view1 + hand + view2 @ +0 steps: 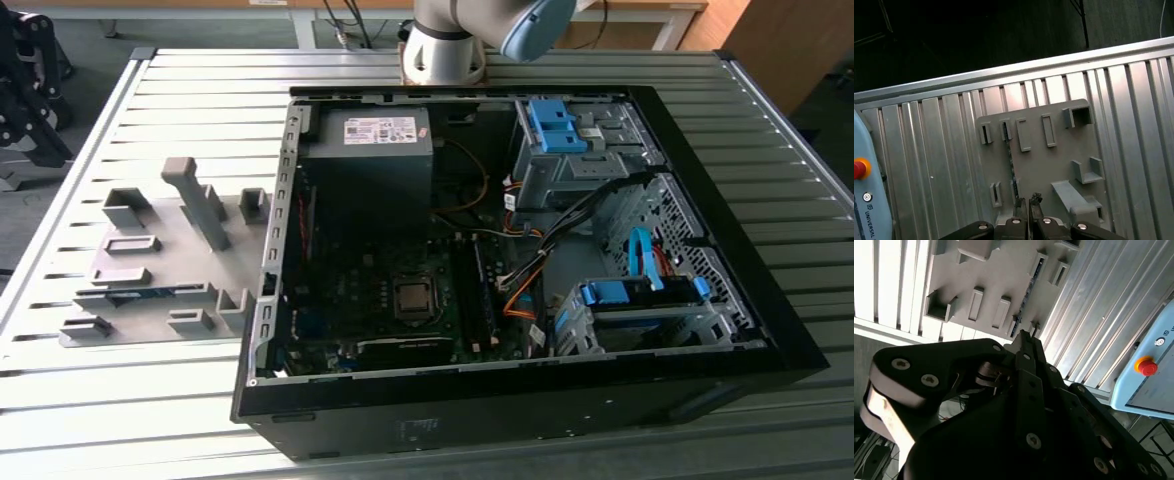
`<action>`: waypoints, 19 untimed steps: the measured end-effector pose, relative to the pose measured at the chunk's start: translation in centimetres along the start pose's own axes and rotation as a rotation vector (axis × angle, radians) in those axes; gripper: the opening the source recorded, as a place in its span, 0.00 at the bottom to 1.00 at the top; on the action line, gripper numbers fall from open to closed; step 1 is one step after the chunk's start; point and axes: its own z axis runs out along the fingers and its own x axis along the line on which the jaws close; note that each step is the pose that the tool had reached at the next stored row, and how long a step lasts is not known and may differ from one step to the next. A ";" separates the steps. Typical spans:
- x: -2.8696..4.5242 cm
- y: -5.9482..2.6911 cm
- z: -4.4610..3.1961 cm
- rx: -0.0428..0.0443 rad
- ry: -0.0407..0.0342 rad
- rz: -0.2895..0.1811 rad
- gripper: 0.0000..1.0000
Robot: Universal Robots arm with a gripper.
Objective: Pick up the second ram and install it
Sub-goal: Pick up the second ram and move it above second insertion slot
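The second ram (140,292) is a thin blue-green stick standing on edge in a slot of the grey fixture plate (147,250), on the exterior view's left beside the open computer case. In both wrist views it shows as a dark narrow strip (1010,160) (1029,287) across the plate. My gripper (1027,201) (1025,338) hangs well above the fixture, its black fingertips (1019,203) pressed together with nothing between them, roughly in line with one end of the stick. The long black motherboard slots (477,290) lie inside the case.
The open black computer case (747,350) holds a power supply (378,135), cables and blue drive cages (641,295). The arm's base (447,45) stands behind it. A pendant with a red button (1146,366) (858,169) lies on the ribbed metal table (200,90).
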 end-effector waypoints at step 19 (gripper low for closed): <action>0.00 0.00 0.00 0.0003 0.0002 -0.022 0.24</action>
